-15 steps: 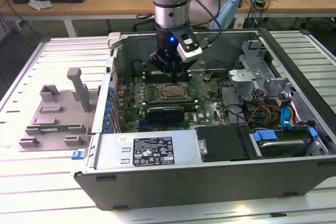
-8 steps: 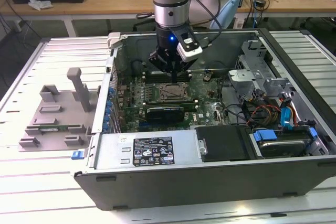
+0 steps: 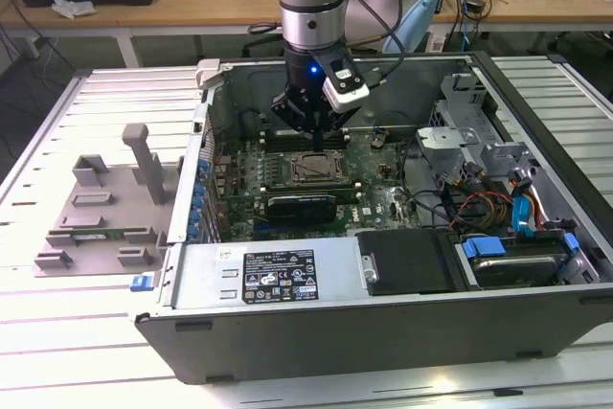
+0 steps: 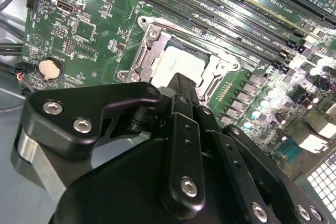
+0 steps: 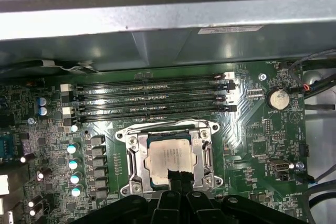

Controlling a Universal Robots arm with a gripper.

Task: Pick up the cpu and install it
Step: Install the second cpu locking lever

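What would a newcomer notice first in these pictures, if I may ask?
A robot arm reaches down into an open computer case in the exterior view, its gripper above the motherboard socket. In both wrist views the silver cpu lies in that socket, the gripper at its edge.

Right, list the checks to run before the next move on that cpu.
1. cpu lying within the socket frame: ok.
2. cpu seated flat and fully down: cannot tell.
3. claw shut, above the cpu's edge, not gripping it: ok.
4. Claw tip in contact with the cpu top: cannot tell.
5. memory slots apart from the claw: ok.
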